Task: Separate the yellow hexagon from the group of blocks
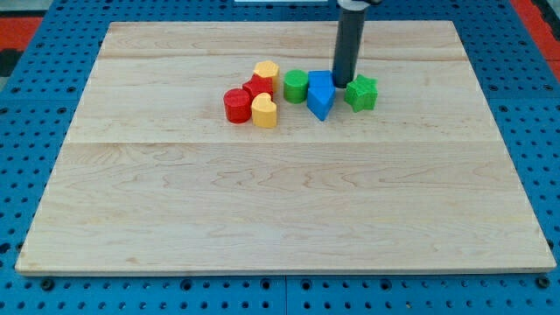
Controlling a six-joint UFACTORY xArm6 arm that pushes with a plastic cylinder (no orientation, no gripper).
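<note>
The yellow hexagon (266, 71) is sitting at the top-left of the cluster, touching a red block (258, 87) just below it – shape of that one is hard to make out. Below that, a red cylinder (236, 105) and a yellow heart-ish block (264, 111) are sitting side by side, pressed together. To the view's right of the hexagon, w/ a small gap, a green cylinder (296, 86) is standing next to two blue blocks – a blue cube (320, 80) behind, a blue wedge-like block (320, 101) in front. My tip (342, 84) is resting btwn the blue cube and a green star-like block (361, 93), so well to the right of the hexagon. No hand on this arm, so nothing is opening or gripping. The table (280, 210) is lying open toward the view's bottom & left; the hexagon is having free room above it up to the top edge.
</note>
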